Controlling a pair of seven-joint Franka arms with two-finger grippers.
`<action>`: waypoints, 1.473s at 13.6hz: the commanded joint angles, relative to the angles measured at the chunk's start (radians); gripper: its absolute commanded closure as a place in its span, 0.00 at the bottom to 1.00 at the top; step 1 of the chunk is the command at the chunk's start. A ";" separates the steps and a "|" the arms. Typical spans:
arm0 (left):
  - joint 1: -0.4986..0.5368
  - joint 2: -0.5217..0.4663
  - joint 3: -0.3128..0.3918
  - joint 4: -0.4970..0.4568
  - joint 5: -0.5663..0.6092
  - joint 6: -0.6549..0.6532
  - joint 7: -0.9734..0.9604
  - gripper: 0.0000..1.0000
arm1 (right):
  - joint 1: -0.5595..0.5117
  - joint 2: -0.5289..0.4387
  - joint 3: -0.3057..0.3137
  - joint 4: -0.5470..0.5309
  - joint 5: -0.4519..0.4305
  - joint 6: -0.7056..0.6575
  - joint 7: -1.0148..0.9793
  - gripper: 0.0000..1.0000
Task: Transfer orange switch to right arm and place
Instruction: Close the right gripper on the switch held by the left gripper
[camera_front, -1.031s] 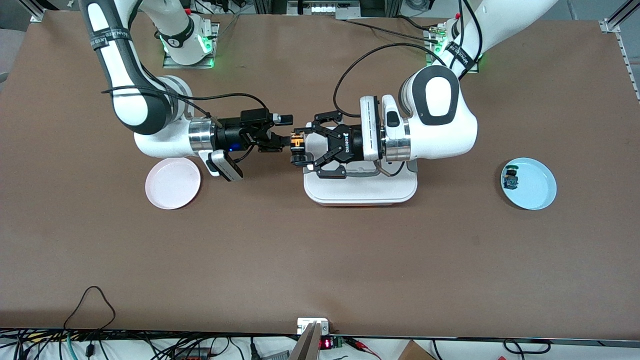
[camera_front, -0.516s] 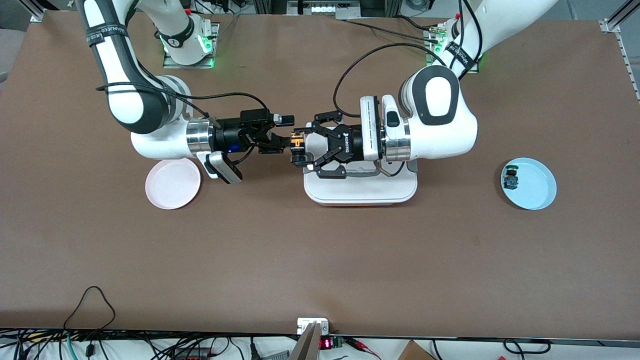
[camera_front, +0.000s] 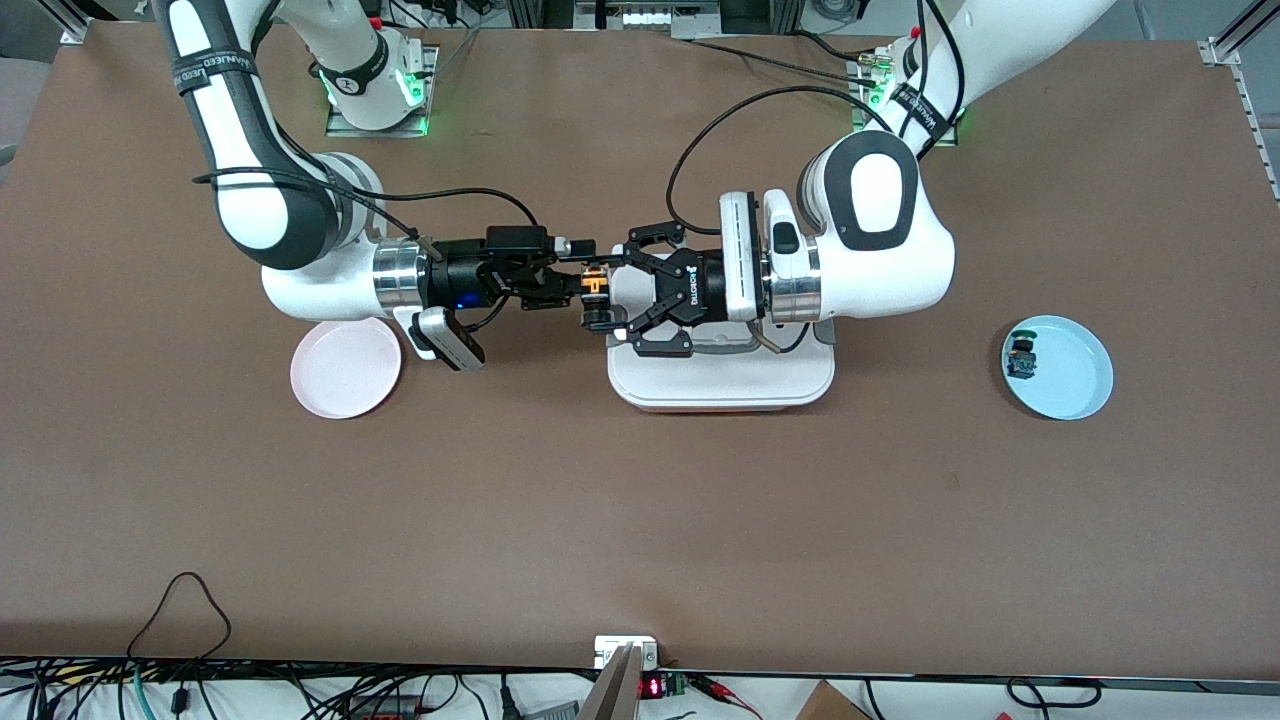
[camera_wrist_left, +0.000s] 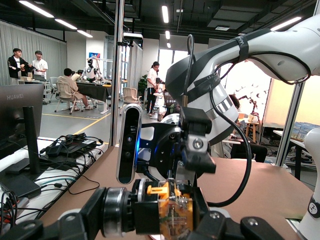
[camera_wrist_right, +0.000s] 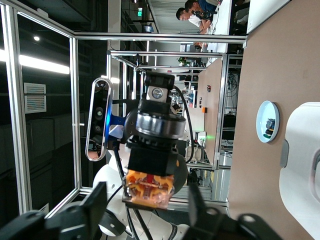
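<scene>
The orange switch hangs in the air near the table's middle, with my left gripper, the wide black claw, shut on its black body. In the left wrist view the switch lies across the claw, its orange end toward the right arm. My right gripper, slim and black, meets it from the right arm's end. In the right wrist view its fingers stand on either side of the switch, a small gap showing on each side.
A white tray lies on the table below the left gripper. A pink plate sits below the right wrist. A blue plate toward the left arm's end holds a small blue-and-green switch.
The right gripper's fingers have drawn in around the orange switch. The left gripper and the switch have stayed in place.
</scene>
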 joint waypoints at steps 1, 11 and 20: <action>-0.003 -0.013 -0.001 -0.002 -0.040 0.009 0.025 0.78 | -0.003 0.010 0.004 0.019 0.013 0.004 -0.005 0.69; 0.000 -0.013 0.001 -0.002 -0.038 0.009 0.032 0.23 | -0.001 0.007 0.004 0.018 0.014 0.003 0.001 0.99; 0.052 -0.033 0.002 -0.015 -0.027 -0.049 0.012 0.00 | -0.016 0.004 0.003 0.018 0.011 0.003 -0.004 1.00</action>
